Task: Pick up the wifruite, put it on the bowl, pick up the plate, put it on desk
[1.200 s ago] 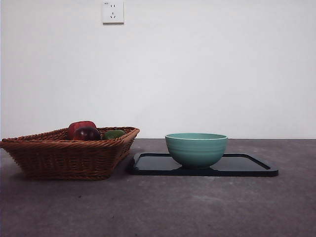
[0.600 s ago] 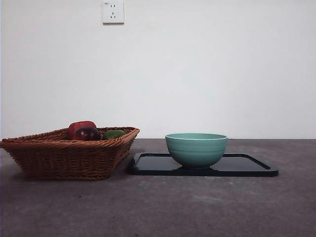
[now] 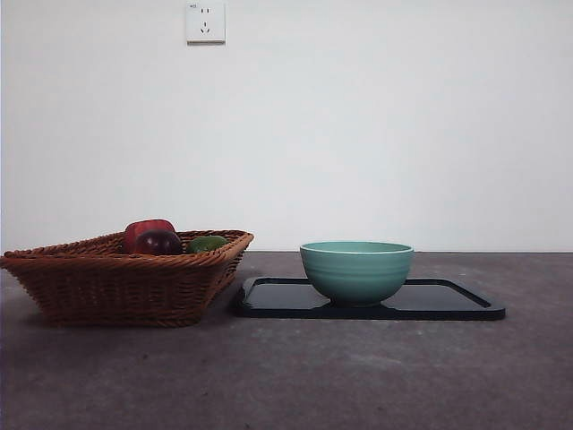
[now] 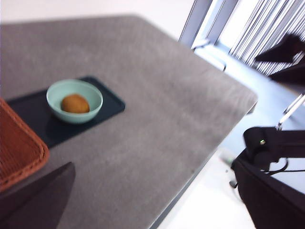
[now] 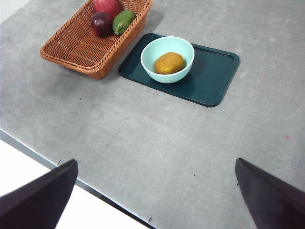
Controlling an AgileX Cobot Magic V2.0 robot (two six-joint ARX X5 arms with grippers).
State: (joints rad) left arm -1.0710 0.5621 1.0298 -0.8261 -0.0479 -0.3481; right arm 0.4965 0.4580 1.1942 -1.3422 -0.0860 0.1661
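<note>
- I see one wicker basket (image 5: 95, 40) with three fruits beside the tray (image 5: 209, 81).
- One wifruite (image 5: 169, 63) sits in the bowl (image 5: 167, 45).
- Both grippers, left gripper (image 4: 157, 210) and right gripper (image 5: 157, 200), have jaws spread apart, holding nothing.

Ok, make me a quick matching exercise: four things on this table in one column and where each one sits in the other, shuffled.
Things:
1. orange fruit
2. teal bowl
3. green fruit
4. dark tray

Places:
A. in the wicker basket
B. flat on the desk
C. inside the bowl
D. standing on the tray

Pairs: 1-C, 2-D, 3-A, 4-B
</note>
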